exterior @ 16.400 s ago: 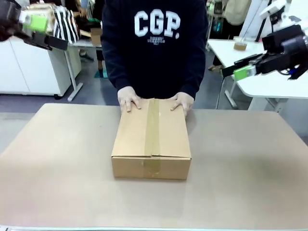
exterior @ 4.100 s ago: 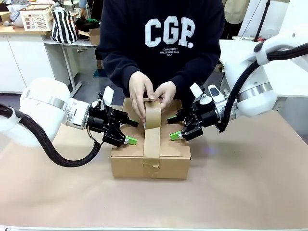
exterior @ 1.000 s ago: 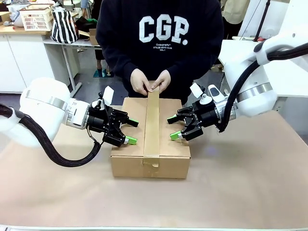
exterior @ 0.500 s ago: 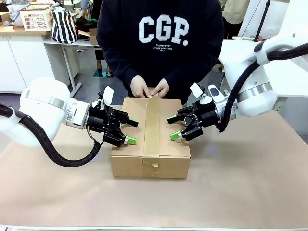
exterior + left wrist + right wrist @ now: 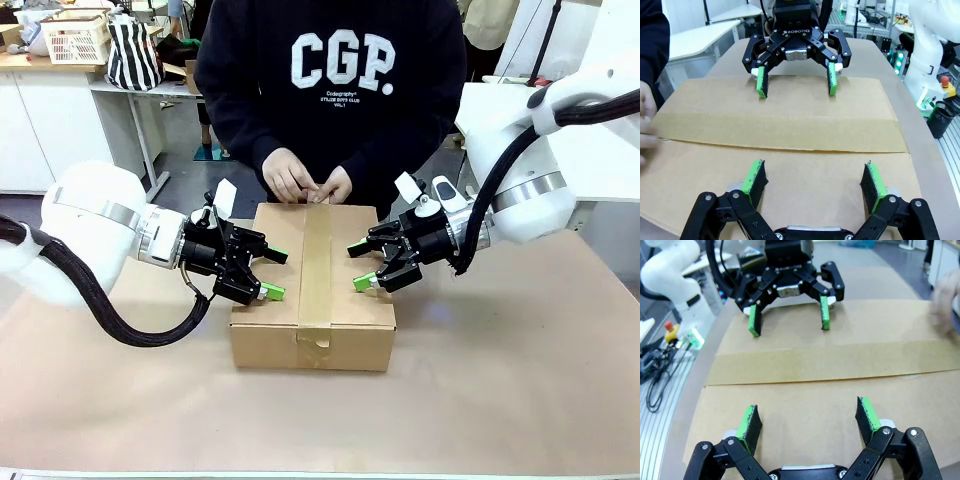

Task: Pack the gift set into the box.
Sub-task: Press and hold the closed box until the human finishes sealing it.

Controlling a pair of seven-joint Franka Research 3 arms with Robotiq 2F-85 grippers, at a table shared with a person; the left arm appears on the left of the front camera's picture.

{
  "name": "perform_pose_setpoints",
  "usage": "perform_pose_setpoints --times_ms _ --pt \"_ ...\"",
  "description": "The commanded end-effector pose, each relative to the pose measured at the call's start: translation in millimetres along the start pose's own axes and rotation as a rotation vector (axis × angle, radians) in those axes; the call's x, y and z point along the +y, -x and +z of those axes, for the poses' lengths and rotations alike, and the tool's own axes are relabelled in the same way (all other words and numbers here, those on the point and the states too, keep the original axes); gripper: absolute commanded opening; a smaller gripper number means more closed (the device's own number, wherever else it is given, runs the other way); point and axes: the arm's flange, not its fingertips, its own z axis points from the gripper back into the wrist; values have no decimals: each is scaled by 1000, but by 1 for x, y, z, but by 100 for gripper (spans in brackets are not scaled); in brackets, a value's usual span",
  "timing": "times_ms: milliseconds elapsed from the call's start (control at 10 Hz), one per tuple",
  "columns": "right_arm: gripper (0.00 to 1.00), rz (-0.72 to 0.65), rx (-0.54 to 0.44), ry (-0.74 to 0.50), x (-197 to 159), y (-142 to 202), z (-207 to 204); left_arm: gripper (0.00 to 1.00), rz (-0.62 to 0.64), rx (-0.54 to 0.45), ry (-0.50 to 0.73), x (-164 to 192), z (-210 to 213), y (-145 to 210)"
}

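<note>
Front view: brown corrugated cardboard box point(image 5: 313, 295) sits closed mid-table, tape strip point(image 5: 317, 262) along its seam. Left gripper point(image 5: 264, 272) and right gripper point(image 5: 362, 266), fingers spread and empty, flank its top, likely steadying it while the person's hands point(image 5: 305, 182) work the tape's far end. Gift set presumably inside.

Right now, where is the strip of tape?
In the front view, the tape runs down the middle of the box, between the left gripper and right gripper.
</note>
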Motion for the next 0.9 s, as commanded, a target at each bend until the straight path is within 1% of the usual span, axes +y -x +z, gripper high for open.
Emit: perform_pose_setpoints --times_ms 0,800 --pt "100 -3 4 2 0 2 0 100 -10 -1 -5 -2 -1 2" --pt "100 -3 4 2 0 2 0 100 -10 -1 -5 -2 -1 2"
